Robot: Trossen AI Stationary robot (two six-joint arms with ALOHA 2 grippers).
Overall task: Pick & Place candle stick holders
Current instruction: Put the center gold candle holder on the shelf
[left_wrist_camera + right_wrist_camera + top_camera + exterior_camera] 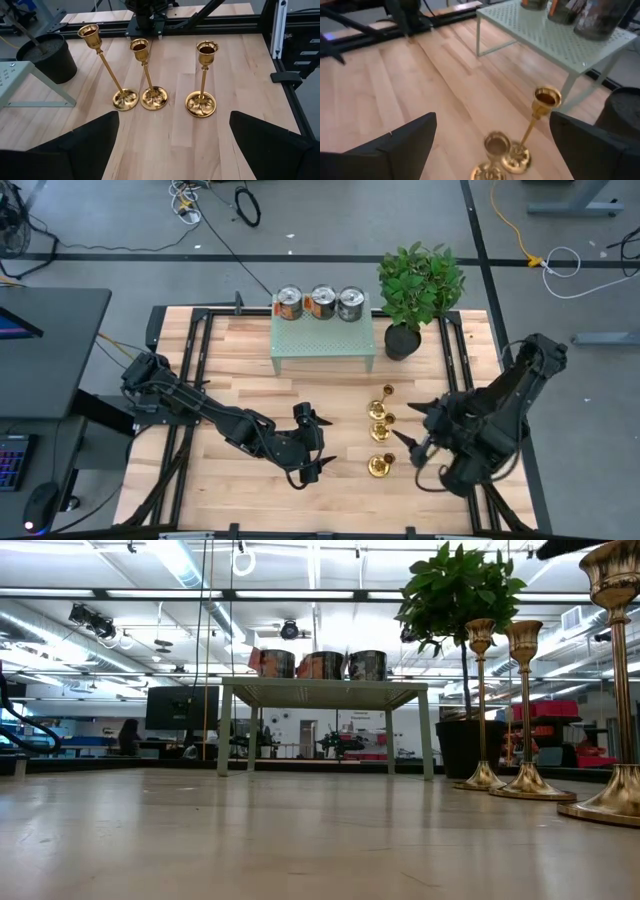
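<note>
— From where you stand, what's on the worktop (200,480)?

— Starting at the left: the left gripper (312,442) hovers over the middle of the front half, its fingers spread wide and holding nothing. Just to its right are the three candle stick holders (381,432), upright, in a line running from near the front edge toward the back, right of centre. Then the right gripper (418,432), also spread wide and empty, right beside them on the side nearer the right edge.

— Are the holders touching each other?

— From above I can't tell. The left wrist view settles it: two bases (140,98) sit just beside each other, perhaps touching, and the third holder (201,102) stands apart. The low view shows their cups, stems and bases at the right, and neither gripper at all.

— And the right wrist view?

— Only two holders (520,150), close below that gripper, with the green stand behind.

— What's that stand carrying?

— The small green table (322,340) sits at the back edge, near the middle. Three tin cans (320,302) stand in a row along its rear side. To its right, near the back right corner, a black pot (402,341) holds a leafy green plant (420,280).

— Anything in the cups of the holders?

— The left wrist view looks into them; they appear hollow.
</note>
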